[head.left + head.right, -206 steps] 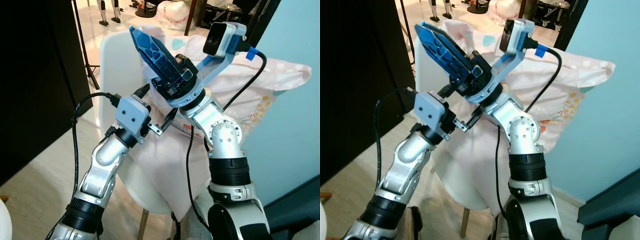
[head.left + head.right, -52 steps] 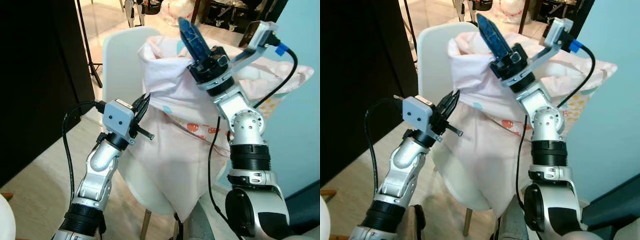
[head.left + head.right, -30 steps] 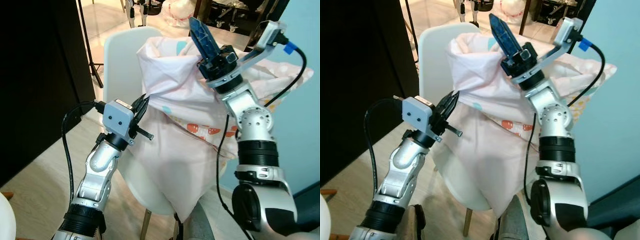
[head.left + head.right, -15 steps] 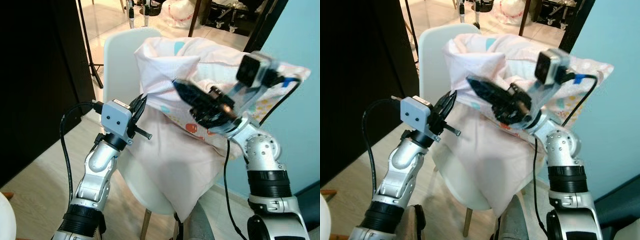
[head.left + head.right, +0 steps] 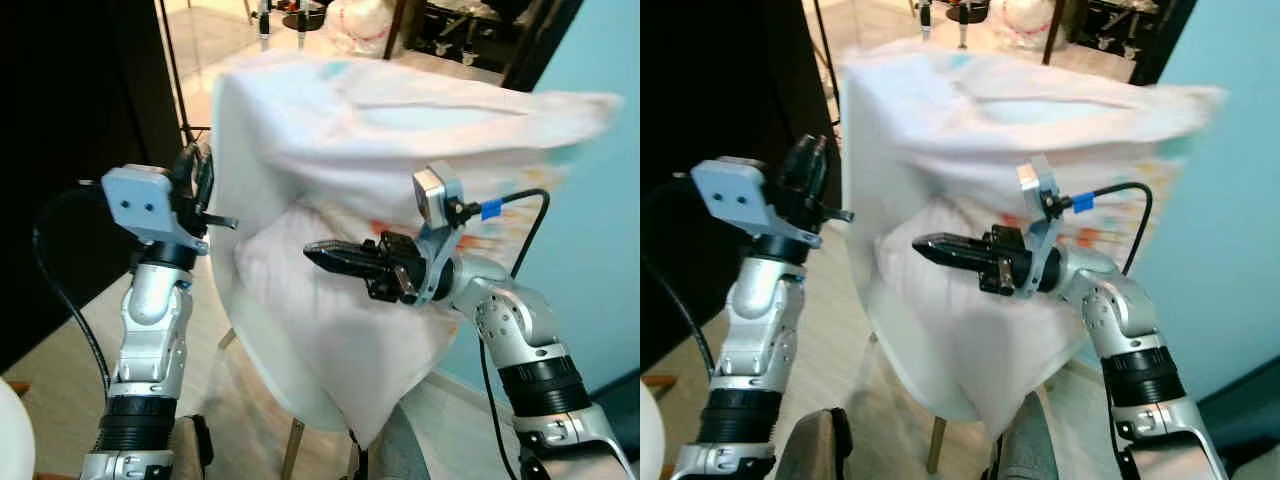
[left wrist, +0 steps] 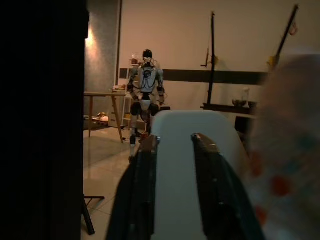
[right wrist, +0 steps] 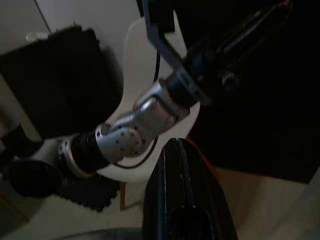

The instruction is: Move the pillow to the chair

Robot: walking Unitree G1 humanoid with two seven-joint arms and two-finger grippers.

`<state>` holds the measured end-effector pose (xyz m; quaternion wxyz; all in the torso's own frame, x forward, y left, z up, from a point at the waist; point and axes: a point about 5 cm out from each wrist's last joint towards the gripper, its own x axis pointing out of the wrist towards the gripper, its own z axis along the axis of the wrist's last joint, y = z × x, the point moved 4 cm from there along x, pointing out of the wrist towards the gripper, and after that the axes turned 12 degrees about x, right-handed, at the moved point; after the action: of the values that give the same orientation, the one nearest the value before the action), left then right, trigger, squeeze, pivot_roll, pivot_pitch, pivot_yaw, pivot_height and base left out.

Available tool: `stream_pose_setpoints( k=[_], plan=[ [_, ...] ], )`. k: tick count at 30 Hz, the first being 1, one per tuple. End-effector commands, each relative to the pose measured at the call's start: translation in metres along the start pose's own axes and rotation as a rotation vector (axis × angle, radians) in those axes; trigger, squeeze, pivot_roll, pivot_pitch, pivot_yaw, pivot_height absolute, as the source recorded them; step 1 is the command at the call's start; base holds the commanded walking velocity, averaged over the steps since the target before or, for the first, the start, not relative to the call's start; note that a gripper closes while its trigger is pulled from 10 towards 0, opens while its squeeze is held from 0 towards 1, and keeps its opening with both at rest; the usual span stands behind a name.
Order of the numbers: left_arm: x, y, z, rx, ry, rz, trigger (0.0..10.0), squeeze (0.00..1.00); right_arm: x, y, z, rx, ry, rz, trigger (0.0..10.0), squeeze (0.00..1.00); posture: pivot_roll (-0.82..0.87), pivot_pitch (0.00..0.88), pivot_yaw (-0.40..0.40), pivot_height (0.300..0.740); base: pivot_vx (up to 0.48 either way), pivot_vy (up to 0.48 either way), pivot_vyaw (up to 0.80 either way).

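Observation:
The pillow [image 5: 400, 130], pale pink-white with small coloured prints, is draped over the white chair [image 5: 262, 365] and looks blurred. It covers most of the chair back and hangs down over the seat. My left gripper [image 5: 200, 168] is raised just left of the chair back, apart from the pillow. In the left wrist view its fingers [image 6: 146, 190] stand open with the chair back [image 6: 175, 165] behind the gap. My right gripper [image 5: 314, 249] is shut on nothing and points left in front of the pillow's middle. Its closed fingers [image 7: 182, 190] show in the right wrist view.
A dark panel [image 5: 60, 100] stands to the left and a teal wall [image 5: 600, 260] to the right, close behind the chair. A stand's pole [image 5: 170, 60] rises behind the chair. Beige floor [image 5: 60, 350] lies open at the left. Another humanoid robot [image 6: 145, 85] stands far off.
My right gripper has swung down from above the pillow to in front of it, pointing left. My left gripper has drawn up and leftward off the pillow's edge. The pillow has spread wider over the chair.

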<state>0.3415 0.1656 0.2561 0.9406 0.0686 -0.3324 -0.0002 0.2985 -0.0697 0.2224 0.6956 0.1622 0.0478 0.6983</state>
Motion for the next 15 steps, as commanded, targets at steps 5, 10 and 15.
stream_pose_setpoints(
  k=[5,10,15],
  plan=[
    [0.004,-0.003,0.006,-0.008,-0.016,-0.008,10.0,1.00,-0.002,-0.011,-0.042,-0.081,0.230,-0.099,10.0,0.00,-0.01,0.126,-0.115,0.553,0.000,0.000,0.00],
    [0.000,0.002,0.003,0.007,0.001,0.005,10.0,1.00,0.001,-0.016,-0.074,-0.150,0.382,-0.162,10.0,0.00,-0.01,0.126,-0.116,0.553,0.000,0.000,0.00],
    [-0.006,0.012,-0.004,0.049,0.036,0.039,10.0,1.00,-0.001,-0.020,-0.095,-0.205,0.510,-0.191,10.0,0.00,-0.02,0.126,-0.111,0.553,0.000,0.000,0.00]
  ],
)
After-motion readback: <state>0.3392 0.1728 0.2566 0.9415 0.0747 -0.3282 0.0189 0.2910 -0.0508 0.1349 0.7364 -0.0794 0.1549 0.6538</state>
